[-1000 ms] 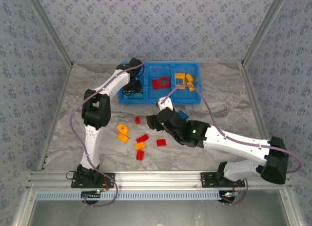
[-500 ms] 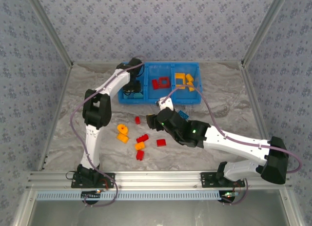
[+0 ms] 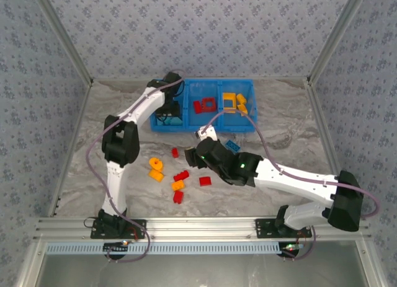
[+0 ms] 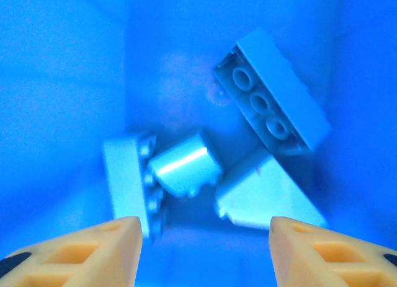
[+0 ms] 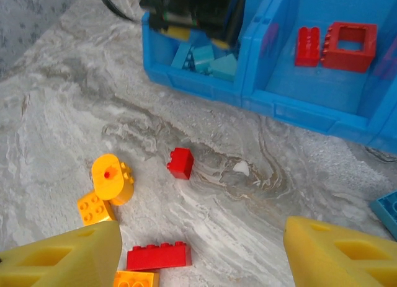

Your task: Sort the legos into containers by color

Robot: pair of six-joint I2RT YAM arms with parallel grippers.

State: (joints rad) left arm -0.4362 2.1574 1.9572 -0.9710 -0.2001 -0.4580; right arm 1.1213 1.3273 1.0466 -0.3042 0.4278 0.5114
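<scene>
The left tool [image 4: 205, 250] hangs parted and empty inside the bin's [image 5: 291, 104] left compartment, just above the light blue bricks [image 4: 186, 166]. The right tool [image 5: 201, 247] gapes wide and empty over the counter [image 5: 62, 101] in front of the bin, near a red brick [image 5: 180, 163].

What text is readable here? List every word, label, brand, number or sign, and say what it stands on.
None: no word, number, brand or sign can be read in any view.
The blue bin: plain walls, no label.
The legos: no print seen; the stud tops of the light blue brick in the left wrist view are too blurred to tell.
</scene>
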